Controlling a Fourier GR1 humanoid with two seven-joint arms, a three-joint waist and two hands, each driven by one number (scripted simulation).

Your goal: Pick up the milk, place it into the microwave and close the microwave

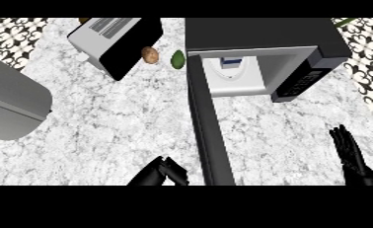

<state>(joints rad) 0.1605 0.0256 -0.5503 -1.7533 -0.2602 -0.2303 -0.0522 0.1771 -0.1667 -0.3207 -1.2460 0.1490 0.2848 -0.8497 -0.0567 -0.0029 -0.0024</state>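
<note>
Boxy white milk carton (233, 66) upright inside the microwave (291, 37) — dark shell, pale cavity, door (211, 138) swung wide over the speckled stone tabletop (109, 123). Brown potato (150, 54), green oval fruit (178, 59) just left. Beside the door's end, left robot hand (166, 171); at the right edge, right robot hand (351, 153) — only the right straight-fingered, both empty.

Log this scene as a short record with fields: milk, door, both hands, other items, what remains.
milk: inside the microwave
door: open, swung out toward the view's lower edge
left hand: low in view, just left of the door's free end
right hand: open, fingers up, resting at the right edge
other items: potato and green fruit beside a white-and-black appliance
remaining: close the door
</note>
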